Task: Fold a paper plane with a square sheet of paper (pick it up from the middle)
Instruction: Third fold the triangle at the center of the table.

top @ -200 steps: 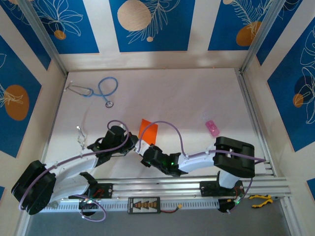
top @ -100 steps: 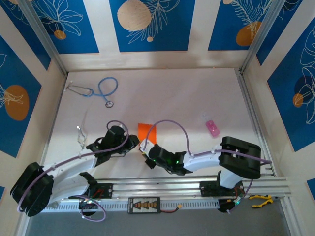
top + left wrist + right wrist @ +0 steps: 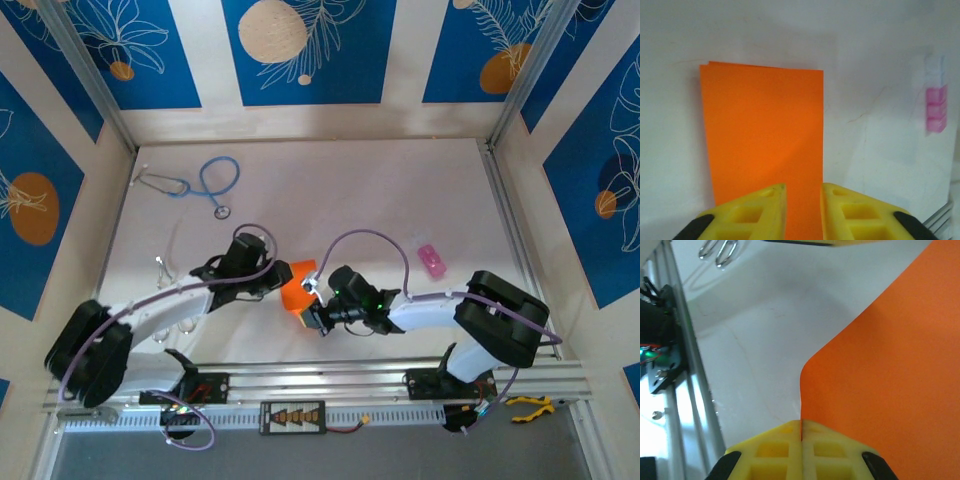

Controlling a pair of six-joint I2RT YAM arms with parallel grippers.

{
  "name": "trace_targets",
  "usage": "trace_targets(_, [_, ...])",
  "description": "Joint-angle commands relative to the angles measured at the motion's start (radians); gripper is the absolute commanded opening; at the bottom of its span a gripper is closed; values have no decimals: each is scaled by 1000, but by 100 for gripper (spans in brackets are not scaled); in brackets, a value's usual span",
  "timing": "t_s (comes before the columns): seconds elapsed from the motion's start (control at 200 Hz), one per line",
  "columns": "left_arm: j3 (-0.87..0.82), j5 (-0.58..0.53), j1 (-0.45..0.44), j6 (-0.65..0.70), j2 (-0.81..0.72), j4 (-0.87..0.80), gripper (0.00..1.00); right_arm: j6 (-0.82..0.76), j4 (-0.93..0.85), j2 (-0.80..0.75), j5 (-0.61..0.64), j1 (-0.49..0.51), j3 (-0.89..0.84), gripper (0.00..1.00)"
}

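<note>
Nearest, the right gripper (image 3: 801,426) was closed on an edge of the square sheet of paper (image 3: 760,130), and that pinched side curled up off the counter (image 3: 380,200). The left gripper (image 3: 803,195) stood with jaws slightly apart at the sheet's left end, orange showing between them. The sheet lay just beyond the arm bases, seemingly doubled into a rectangle, so I judged this an early fold. Next, the lifted edge needed carrying across and aligning. From above, both arms hid much of the sheet. Farther off lay a pink thing (image 3: 432,261) and a stethoscope (image 3: 222,211).
</note>
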Motion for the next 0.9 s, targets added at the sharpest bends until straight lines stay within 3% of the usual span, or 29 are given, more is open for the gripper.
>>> trace_targets(0.0, [69,75,10,76,94,6,21,42,-3,23,-136,-15,36,1])
trace_targets(0.32, [86,132,11,96,295,67,12,114,18,54,-199,-60,44,1])
trace_targets(0.635, [27,120,10,103,310,81,10,205,-9,83,-279,-156,59,2])
trace_targets(0.895, [42,118,11,102,307,72,10,192,-85,117,-260,-191,90,2])
